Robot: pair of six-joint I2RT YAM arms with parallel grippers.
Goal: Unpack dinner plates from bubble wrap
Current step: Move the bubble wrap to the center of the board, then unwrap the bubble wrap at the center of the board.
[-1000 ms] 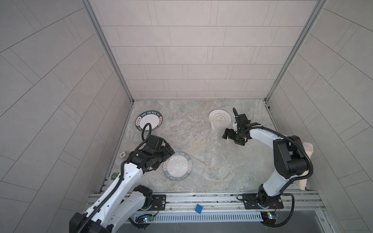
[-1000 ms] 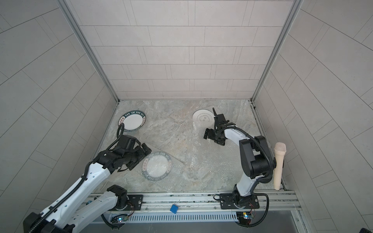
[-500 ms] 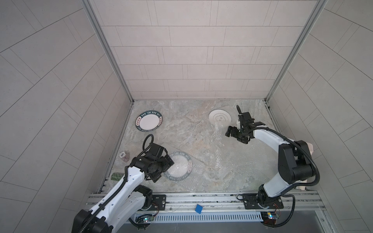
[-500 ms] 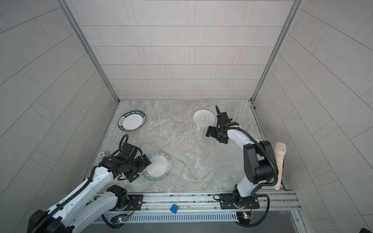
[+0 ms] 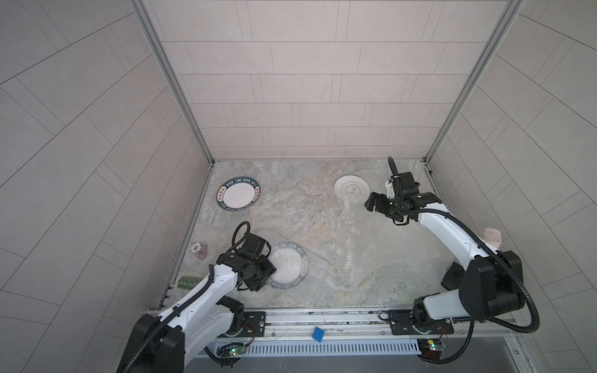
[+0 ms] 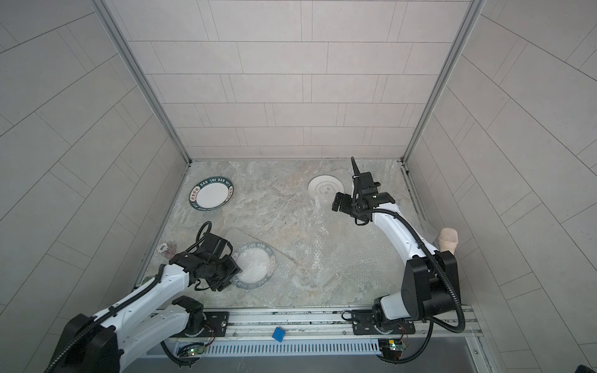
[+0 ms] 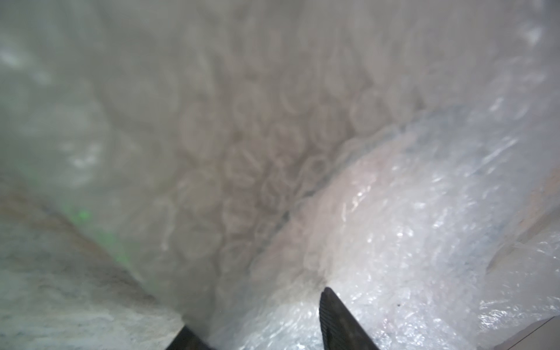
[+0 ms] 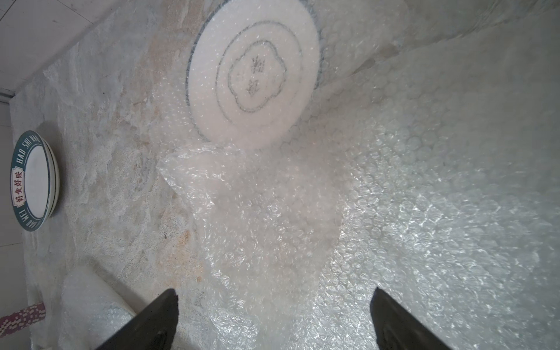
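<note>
Right wrist view: grey-ringed plate (image 8: 254, 75) flat; ridge of bubble wrap (image 8: 266, 212) runs from it toward right gripper (image 8: 272, 303), jaws apart; left gripper (image 7: 257, 312) grip unclear.

The ten o'clock lettered plate (image 5: 238, 198) is white, rimmed dark green. The one o'clock ringed plate (image 5: 352, 190) shows faint grey rings.

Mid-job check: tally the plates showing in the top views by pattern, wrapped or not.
Green-lettered: 2, far plate bare, near plate under bubble wrap
Grey-ringed plate: 1
Total: 3
</note>
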